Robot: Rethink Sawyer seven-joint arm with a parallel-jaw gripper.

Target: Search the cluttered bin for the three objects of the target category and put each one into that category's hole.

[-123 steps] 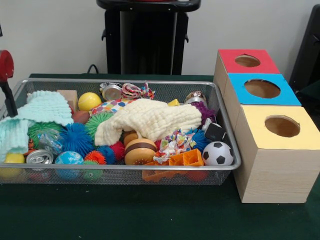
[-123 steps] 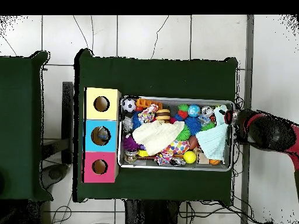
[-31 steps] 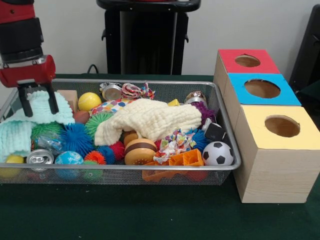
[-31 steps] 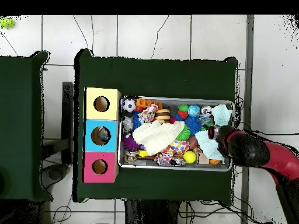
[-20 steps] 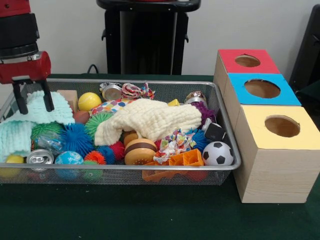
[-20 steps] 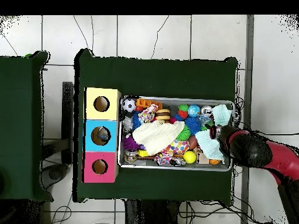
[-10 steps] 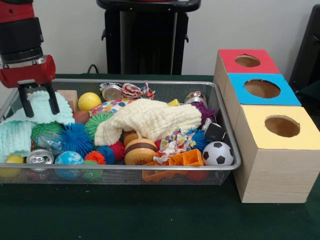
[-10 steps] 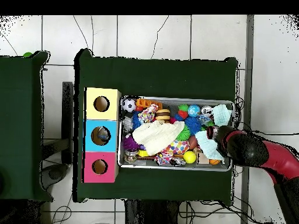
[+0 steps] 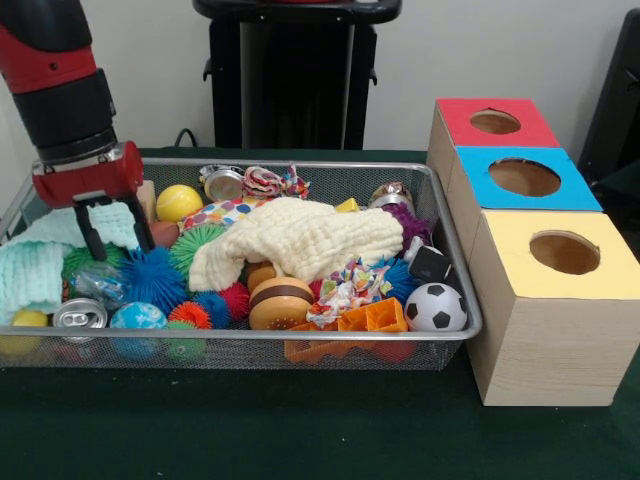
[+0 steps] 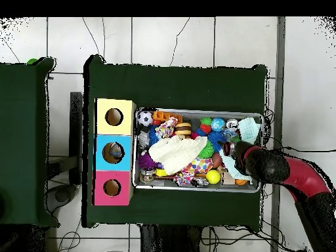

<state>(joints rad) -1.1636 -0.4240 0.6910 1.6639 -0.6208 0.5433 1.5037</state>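
At the 9 o'clock end of the wire bin (image 9: 240,336), front view, the gripper (image 9: 113,238) hangs low with its jaws released and nothing held. Its black fingers (image 9: 88,232) straddle the edge of the mint cloth (image 9: 35,265). We cannot tell which category is the target. The candidates lie mixed through the bin, and the three boxes stand touching in a row at its 3 o'clock side.

Risks, largest first:
- If the jaws close where they are, we judge they would likely pinch the mint cloth. The knit could then snag and drag its neighbours out of place.
- The cream cloth (image 9: 300,240) covers the bin's centre, so target items may sit hidden under it and be missed.
- The blue spiky ball (image 9: 152,278), at 5 o'clock of the gripper, is soft-spined. We expect it to deform and slip from a shallow pinch.
- Round, smooth items could roll away if nudged, such as the soccer ball (image 9: 435,308) and the yellow ball (image 9: 178,202).

Materials and shapes, largest first:
- The bin is fine metal mesh with a rounded wire rim.
- The boxes are pale wood-grain cubes, each with a round hole in its top. The yellow box (image 9: 555,300) is at 5 o'clock, the blue box (image 9: 560,190) in the middle and the red box (image 9: 455,115) at 1 o'clock.
- Both cloths are limp, nubbly knit.
- The burger toy (image 9: 281,302) is a stack of glossy, rounded layers.
- The can (image 9: 78,316) is a metal cylinder lying top towards us, at 7 o'clock in the bin.
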